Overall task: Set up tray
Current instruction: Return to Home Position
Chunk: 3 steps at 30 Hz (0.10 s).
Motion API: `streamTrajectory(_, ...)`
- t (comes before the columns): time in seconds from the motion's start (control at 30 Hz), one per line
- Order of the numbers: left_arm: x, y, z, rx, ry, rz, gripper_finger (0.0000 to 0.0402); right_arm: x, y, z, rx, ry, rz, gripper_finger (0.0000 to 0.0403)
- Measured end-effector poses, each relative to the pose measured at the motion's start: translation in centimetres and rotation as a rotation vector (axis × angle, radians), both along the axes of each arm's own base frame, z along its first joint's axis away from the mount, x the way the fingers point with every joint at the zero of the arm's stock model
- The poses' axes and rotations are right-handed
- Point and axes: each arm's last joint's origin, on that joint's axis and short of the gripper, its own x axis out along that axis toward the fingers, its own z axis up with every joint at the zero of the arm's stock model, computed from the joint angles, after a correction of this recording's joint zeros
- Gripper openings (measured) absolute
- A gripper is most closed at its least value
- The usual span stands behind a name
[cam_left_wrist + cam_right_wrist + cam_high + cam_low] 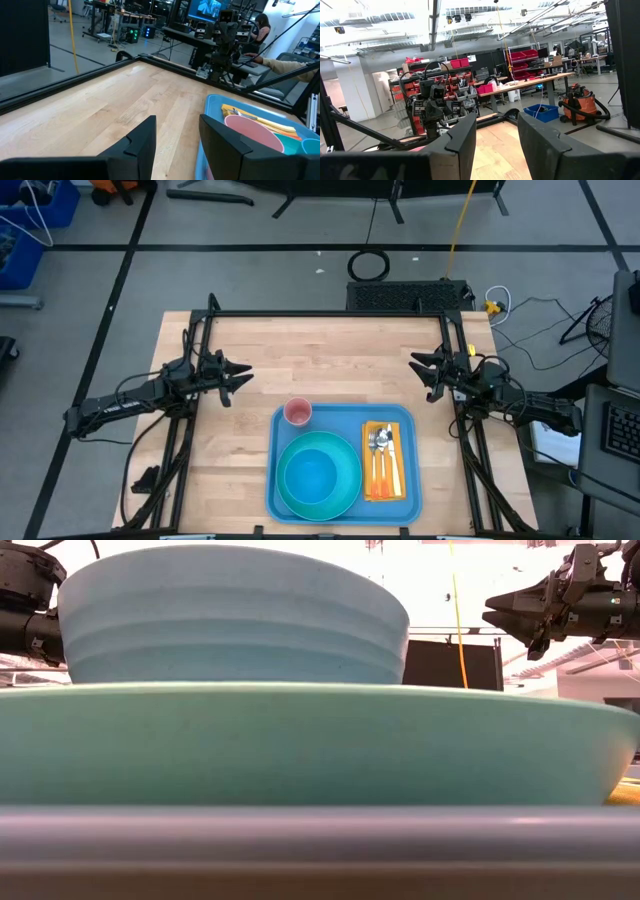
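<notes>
Light-blue tray (340, 420) seen at near edge of table (330, 360), between arms. Left gripper (243, 374) held clear of tray, fingers moderately parted, nothing gripped. Right gripper (418, 368) likewise parted, nothing touched.

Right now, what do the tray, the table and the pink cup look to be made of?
Tray: likely plastic, light blue, smooth, with a moulded raised rim.
Table: wood, pale and matte, with visible grain and plank seams.
Cup: probably plastic, an even pink, though it is hard to be sure.
</notes>
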Motion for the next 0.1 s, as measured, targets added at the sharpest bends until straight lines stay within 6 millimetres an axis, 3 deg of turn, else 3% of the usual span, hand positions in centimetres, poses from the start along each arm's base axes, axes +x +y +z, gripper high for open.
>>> streamTrajectory(0.1,0.0,0.0,0.01,0.0,0.0,0.0,0.0152,0.01,0.0,-0.01,0.0,0.001,0.0,0.0137)
